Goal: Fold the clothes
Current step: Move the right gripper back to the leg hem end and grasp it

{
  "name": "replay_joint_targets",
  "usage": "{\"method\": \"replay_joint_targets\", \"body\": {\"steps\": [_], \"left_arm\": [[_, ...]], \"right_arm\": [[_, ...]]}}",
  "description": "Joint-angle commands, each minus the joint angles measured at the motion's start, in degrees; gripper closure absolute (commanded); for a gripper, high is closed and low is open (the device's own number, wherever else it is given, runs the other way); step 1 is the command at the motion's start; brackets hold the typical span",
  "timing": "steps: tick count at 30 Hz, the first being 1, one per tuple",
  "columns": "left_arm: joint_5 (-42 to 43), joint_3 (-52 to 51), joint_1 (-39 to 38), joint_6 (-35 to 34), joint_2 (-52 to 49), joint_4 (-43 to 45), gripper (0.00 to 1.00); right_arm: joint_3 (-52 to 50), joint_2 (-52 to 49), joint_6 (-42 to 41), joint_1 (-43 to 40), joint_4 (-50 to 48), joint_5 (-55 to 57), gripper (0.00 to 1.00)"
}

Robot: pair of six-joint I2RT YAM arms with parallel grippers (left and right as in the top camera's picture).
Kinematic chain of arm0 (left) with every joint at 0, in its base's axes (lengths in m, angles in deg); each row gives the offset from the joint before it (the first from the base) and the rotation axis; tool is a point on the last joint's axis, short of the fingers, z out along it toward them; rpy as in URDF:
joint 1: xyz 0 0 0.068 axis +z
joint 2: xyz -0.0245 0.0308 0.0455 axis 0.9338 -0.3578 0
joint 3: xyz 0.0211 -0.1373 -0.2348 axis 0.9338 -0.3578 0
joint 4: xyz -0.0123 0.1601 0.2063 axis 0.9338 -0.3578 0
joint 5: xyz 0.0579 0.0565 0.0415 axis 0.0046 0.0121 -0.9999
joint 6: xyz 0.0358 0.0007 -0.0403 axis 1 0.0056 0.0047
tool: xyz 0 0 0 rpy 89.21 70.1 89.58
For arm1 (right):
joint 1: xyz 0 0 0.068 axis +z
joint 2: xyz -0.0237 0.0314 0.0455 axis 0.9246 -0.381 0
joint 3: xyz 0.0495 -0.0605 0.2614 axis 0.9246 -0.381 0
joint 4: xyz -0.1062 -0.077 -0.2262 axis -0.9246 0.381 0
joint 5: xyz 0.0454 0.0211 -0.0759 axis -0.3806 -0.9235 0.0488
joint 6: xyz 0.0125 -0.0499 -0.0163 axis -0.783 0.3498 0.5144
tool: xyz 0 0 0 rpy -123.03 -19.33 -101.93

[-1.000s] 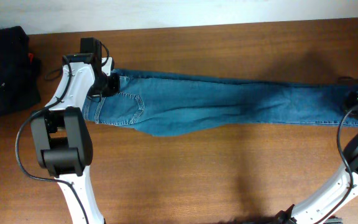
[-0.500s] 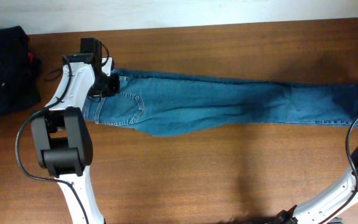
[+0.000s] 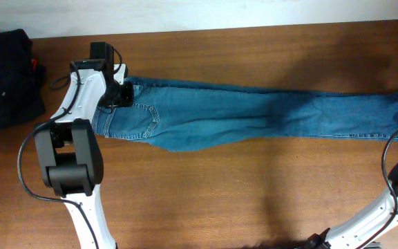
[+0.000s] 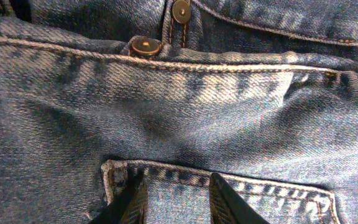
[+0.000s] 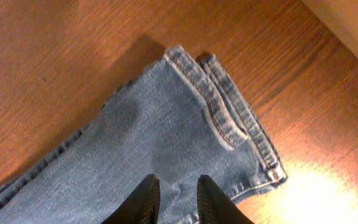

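The blue denim jeans lie stretched flat across the table, waistband at the left and leg hems at the right edge. My left gripper is at the waistband. In the left wrist view its fingers are pressed into the denim by a pocket edge, part open, with no cloth gripped between them. My right gripper is past the overhead view's right edge. In the right wrist view its fingers are part open above the flat denim of a leg, close to the hem.
A black garment pile with a small red tag lies at the far left. The brown wooden table runs to a pale wall at the back. My right arm's links stand at the bottom right.
My right gripper has let go of the leg ends and risen, out of the overhead view. The left gripper and waistband have stayed still.
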Motion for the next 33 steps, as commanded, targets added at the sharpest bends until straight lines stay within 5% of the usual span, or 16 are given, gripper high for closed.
{"method": "replay_joint_targets", "body": {"steps": [1,19,26,33], "left_arm": [[-3.08,-0.17,0.94,0.48,-0.44,-0.17,0.67],[-3.1,-0.17,0.94,0.48,-0.44,-0.17,0.66],[-3.1,-0.17,0.94,0.48,-0.44,-0.13,0.37],[-3.08,-0.17,0.94,0.48,-0.44,-0.13,0.29]], "right_arm": [[0.63,-3.04,1.29,0.28,-0.79,-1.16,0.73],[1.16,-11.56,2.12,0.13,-1.18,1.86,0.64],[7.91,-7.3,-0.04,-0.13,5.9,1.29,0.49],[10.49,-4.57,-4.35,-3.32,12.22,1.97,0.39]]}}
